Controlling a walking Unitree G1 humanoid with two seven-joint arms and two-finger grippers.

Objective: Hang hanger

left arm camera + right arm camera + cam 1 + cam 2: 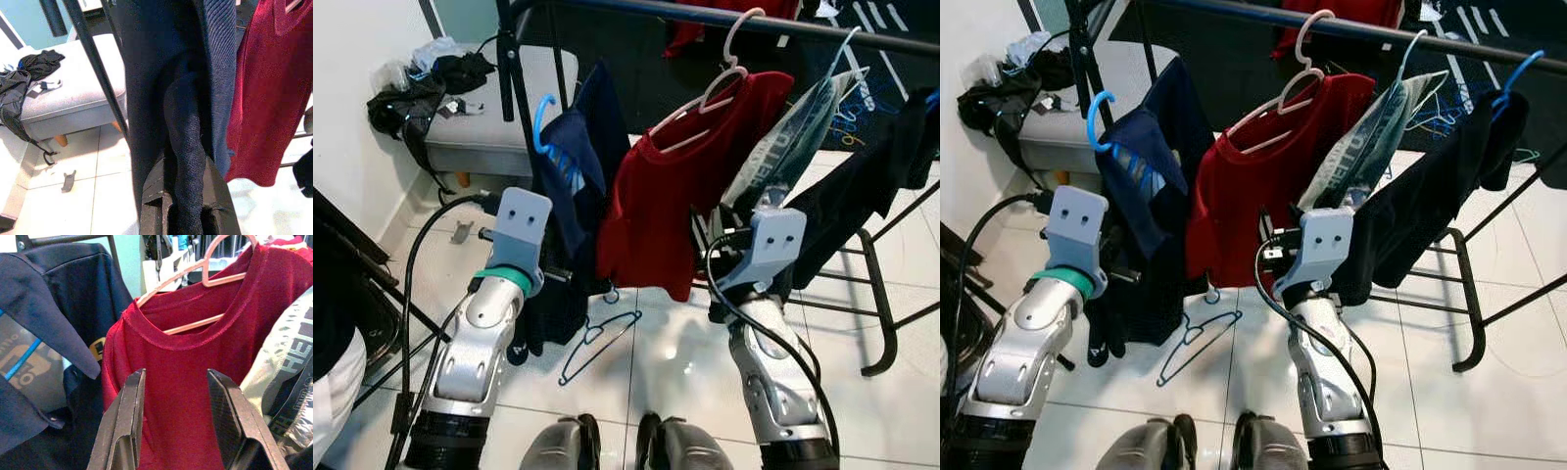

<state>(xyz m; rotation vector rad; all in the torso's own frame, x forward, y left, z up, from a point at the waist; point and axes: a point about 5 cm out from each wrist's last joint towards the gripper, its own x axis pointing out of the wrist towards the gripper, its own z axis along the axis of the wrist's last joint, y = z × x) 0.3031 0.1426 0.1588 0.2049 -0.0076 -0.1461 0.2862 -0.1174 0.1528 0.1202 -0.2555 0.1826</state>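
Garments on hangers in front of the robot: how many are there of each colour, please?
navy garment: 1
red garment: 1
grey printed garment: 1
black garment: 1
Total: 4

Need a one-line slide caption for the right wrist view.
Open right gripper faces the red shirt on its pink hanger, navy garment alongside.

floor: glossy white tiles, thin grout lines, soft glare near the middle | wall: plain white, on the left | grey padded bench: against the wall, wooden feet, dark clothes and bags heaped on its near end | dark rug: beyond the rack | light: even, bright
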